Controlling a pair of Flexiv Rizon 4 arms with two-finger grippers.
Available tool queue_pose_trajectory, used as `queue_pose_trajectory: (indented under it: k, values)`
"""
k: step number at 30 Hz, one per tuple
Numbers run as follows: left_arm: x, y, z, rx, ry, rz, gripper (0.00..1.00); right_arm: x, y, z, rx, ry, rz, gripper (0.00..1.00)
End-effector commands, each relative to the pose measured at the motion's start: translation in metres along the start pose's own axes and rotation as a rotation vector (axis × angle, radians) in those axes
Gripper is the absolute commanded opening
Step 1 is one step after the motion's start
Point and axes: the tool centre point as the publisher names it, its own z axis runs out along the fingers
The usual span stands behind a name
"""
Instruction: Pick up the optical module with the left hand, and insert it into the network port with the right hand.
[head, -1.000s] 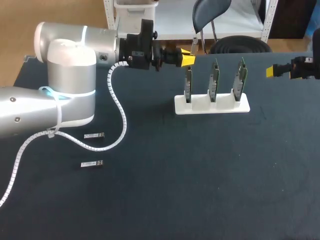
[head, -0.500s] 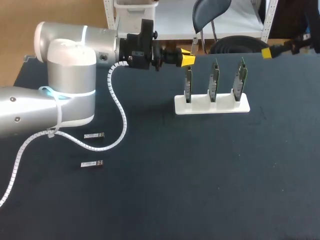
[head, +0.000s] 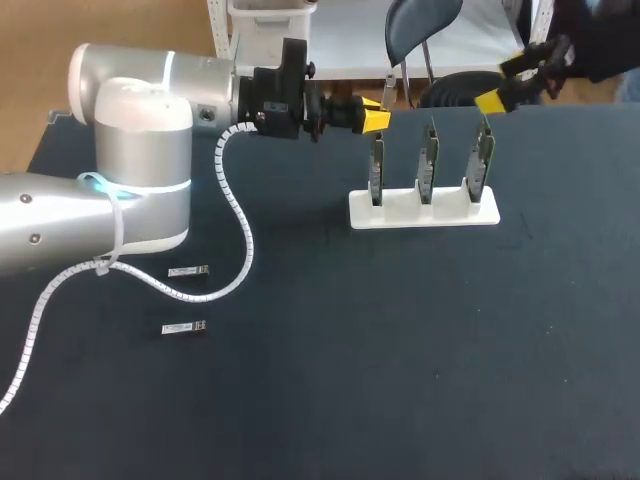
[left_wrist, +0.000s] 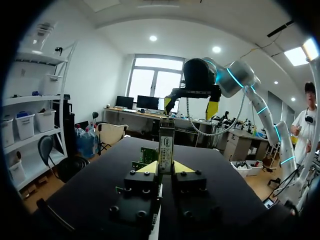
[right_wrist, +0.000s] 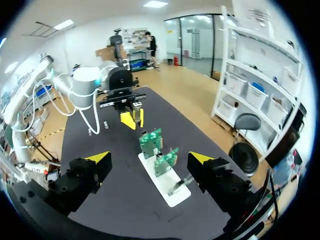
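The front and right of the worktop (head: 420, 350) lie bare, free to pass over. At the back, three boards (head: 428, 160) stand upright on a stand (head: 423, 212) with narrow gaps between them. The left arm (head: 130, 150) and its hanging cable (head: 240, 230) block the left side, and two modules (head: 188, 271) lie on the worktop there.

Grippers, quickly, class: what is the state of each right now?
Left gripper: shut on the optical module.
Right gripper: open, holding nothing.
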Motion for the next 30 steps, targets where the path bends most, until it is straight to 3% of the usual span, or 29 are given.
queue_pose_trajectory:
  k: [1, 15, 21, 30]
  values:
    - [0.000, 0.000, 0.000, -0.001, -0.001, 0.001, 0.00, -0.006, 0.002, 0.016, -0.578, 0.027, -0.205, 1.00]
    - [0.000, 0.000, 0.000, -0.001, -0.001, 0.001, 0.00, -0.029, 0.006, 0.053, -0.745, 0.024, -0.300, 1.00]
    - [0.000, 0.000, 0.000, -0.001, -0.001, 0.001, 0.00, -0.039, 0.002, 0.062, -0.753, -0.002, -0.306, 1.00]
    - [0.000, 0.000, 0.000, -0.001, -0.001, 0.001, 0.00, -0.045, 0.006, 0.074, -0.687, -0.047, -0.269, 1.00]
